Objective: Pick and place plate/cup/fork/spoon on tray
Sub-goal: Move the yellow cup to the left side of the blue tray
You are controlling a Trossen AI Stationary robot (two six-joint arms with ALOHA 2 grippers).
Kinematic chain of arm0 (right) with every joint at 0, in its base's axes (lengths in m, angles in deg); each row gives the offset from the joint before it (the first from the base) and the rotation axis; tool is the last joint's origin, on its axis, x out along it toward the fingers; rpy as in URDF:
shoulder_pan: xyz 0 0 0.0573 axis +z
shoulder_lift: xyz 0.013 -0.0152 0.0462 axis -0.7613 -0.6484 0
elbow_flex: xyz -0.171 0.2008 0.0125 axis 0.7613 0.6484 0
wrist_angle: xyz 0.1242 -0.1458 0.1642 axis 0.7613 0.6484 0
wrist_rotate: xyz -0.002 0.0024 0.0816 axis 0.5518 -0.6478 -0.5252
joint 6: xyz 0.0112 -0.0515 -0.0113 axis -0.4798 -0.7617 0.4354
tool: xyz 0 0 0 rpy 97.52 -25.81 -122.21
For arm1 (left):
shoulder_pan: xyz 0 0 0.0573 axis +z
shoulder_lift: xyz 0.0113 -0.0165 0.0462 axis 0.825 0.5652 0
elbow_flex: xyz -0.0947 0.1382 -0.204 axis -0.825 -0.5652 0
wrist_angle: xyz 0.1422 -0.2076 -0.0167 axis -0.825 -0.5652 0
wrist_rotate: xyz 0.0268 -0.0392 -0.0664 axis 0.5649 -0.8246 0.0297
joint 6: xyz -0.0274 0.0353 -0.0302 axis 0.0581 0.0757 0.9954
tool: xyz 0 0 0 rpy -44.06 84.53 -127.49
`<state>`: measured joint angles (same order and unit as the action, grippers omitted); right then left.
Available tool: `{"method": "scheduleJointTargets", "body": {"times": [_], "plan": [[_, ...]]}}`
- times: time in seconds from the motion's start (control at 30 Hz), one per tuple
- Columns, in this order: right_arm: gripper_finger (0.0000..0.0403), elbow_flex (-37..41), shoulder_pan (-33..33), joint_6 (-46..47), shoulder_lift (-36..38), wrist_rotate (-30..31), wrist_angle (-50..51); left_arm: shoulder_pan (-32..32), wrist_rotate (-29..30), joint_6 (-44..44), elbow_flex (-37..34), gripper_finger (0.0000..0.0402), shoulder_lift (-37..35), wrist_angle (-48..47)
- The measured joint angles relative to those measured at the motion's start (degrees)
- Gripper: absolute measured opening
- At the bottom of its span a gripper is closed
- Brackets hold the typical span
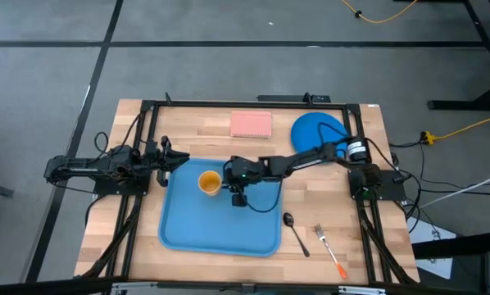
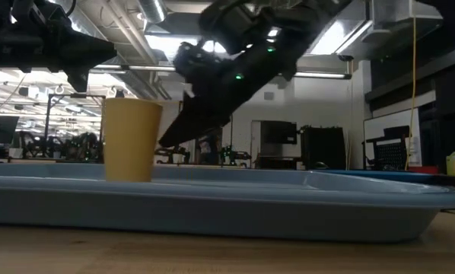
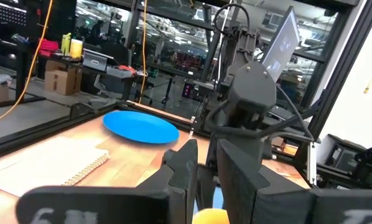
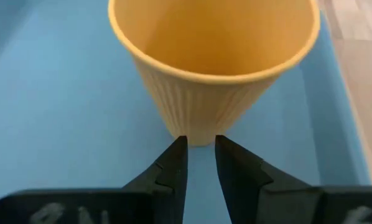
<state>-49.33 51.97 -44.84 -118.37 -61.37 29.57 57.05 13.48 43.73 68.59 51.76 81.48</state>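
Observation:
The yellow-orange cup [image 1: 210, 182] stands upright on its base on the light-blue tray [image 1: 229, 233], near the tray's far edge. My right gripper [image 1: 229, 179] is part open, low over the tray just right of the cup. In the right wrist view its tips [image 4: 200, 144] appear at the cup's [image 4: 214, 74] lower wall. My left gripper [image 1: 179, 160] waits part open at the tray's far left corner. The blue plate [image 1: 319, 129] lies flat at the far right. The dark spoon [image 1: 296, 232] and the orange-handled fork [image 1: 328, 250] lie on the table right of the tray. My right gripper's part-open fingertips [image 4: 176, 149] come slanting down from the table's right side to about the middle of the cup's wall [image 4: 198, 134]. I cannot tell whether they touch it. The cup stands upright on the tray.
A pink pad [image 1: 251, 124] lies at the far edge, left of the plate. The right arm [image 1: 310, 156] stretches across the table between the plate and the tray. Bare wood shows right of the tray around the spoon and fork.

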Motion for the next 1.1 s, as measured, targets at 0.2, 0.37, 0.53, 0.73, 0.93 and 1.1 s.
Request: {"method": "scheduleJointTargets", "body": {"times": [0.2,0.37,0.53,0.73,0.93,1.1], "plan": [[0.0087,-6.70,0.00,-0.06,-3.75,-0.56,2.57,-0.01,0.00,0.01,0.00,0.0055,-0.01,0.01],[0.0087,-8.70,0.00,-0.69,-4.30,-0.58,2.35,0.00,-0.01,0.01,0.00,0.0055,0.01,-0.01],[0.0087,-8.82,0.00,-1.60,-4.30,-1.11,2.94,0.01,-0.11,0.01,0.00,0.0055,0.01,0.01],[0.0087,-8.80,0.00,3.55,-3.77,-2.10,9.21,0.01,-0.22,0.01,0.00,0.0055,0.01,-0.01],[0.0087,-8.80,0.89,5.40,-3.12,-8.19,11.56,0.01,-0.22,0.01,-0.01,0.0055,0.01,0.00],[0.0087,-8.80,2.37,-2.15,-3.12,-11.87,10.58,0.00,-0.22,0.01,-0.01,0.0055,0.01,0.01]]}}
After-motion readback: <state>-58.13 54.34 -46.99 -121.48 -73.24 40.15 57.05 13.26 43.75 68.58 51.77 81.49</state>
